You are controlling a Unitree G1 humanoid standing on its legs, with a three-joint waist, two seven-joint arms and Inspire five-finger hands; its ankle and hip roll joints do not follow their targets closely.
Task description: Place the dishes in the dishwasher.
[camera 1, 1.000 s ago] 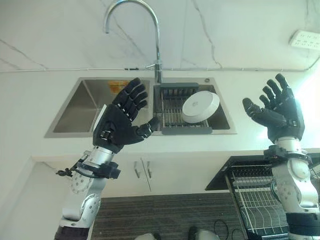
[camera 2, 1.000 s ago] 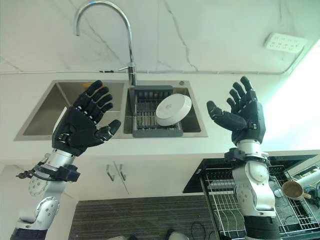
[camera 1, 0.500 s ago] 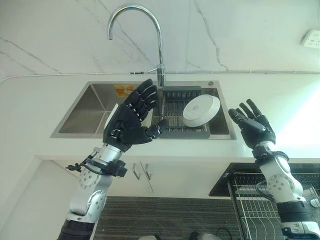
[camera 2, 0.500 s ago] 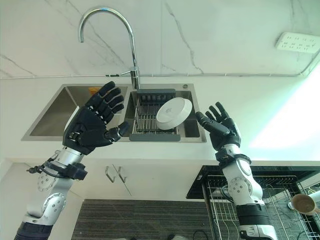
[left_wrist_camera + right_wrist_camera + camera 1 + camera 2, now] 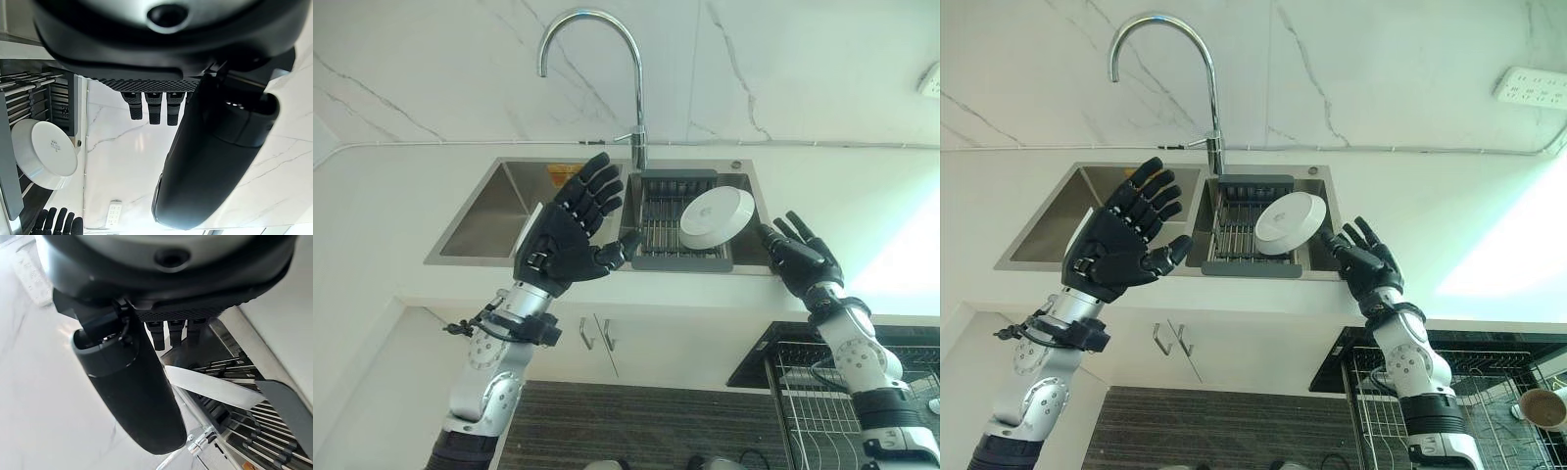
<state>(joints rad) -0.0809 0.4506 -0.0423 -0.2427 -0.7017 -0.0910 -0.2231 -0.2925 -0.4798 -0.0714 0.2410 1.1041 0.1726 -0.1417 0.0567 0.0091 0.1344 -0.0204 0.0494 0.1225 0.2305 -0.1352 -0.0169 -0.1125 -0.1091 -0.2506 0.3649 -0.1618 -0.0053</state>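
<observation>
Reached the right hand point(image 5: 800, 257) down beside the white plate point(image 5: 717, 216) in the sink rack point(image 5: 658, 217), fingers spread, nothing held. Left hand point(image 5: 564, 238) hovered open. Grasp looked imminent.

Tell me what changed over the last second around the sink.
The right hand has dropped from its raised position and reached left toward the white bowl in the sink's drying rack, fingers open, not yet holding it. The view has shifted too. The left hand stays raised and open, and the bowl still leans in the rack, untouched.
</observation>
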